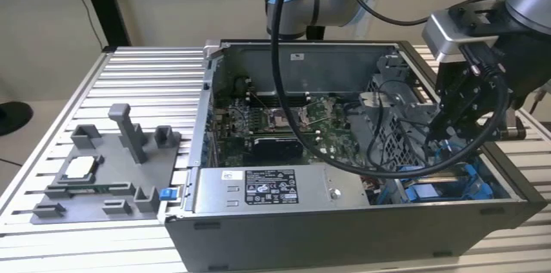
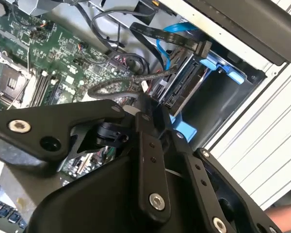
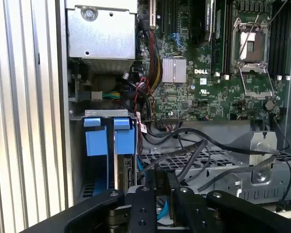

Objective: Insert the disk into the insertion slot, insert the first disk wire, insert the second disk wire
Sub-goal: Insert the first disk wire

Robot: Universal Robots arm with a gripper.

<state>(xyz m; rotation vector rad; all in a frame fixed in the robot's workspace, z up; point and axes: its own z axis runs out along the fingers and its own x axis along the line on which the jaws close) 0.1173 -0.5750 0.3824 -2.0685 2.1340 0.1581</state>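
From my station a good deal is masked. In the exterior view the gripper [image 1: 440, 132] hangs inside the open computer case [image 1: 344, 237], over the corner at the exterior view's lower right. Its own body and a thick black cable cover most of the insertion slot [image 1: 471, 186], so only scraps of blue plastic show there.

In both wrist views the gripper's black linkage crowds the foreground. Whether the gripper [image 3: 160, 188] is clenched or released I cannot tell. Something dark sits at its tip, but I cannot make out what it is.

The disk [image 2: 182, 90] sits in the insertion slot, standing on edge. In the second wrist view I see only its dark narrow end, framed by the bright blue carrier [image 2: 222, 67]. Its label is hidden. In the first wrist view it is a thin sliver [image 3: 128, 170] under one of two blue tabs, and its lower part is cut off by the gripper.

A flat black cable [image 2: 160, 35] ends in a connector just beside the disk's end, next to a blue cable [image 2: 177, 27]. I cannot tell whether either is plugged in. A braided wire [image 2: 117, 85] runs toward the gripper [image 2: 144, 104].

The grey power-supply box [image 1: 258, 189] lies along the case's near wall. The case stands on the slatted counter [image 1: 146, 79].
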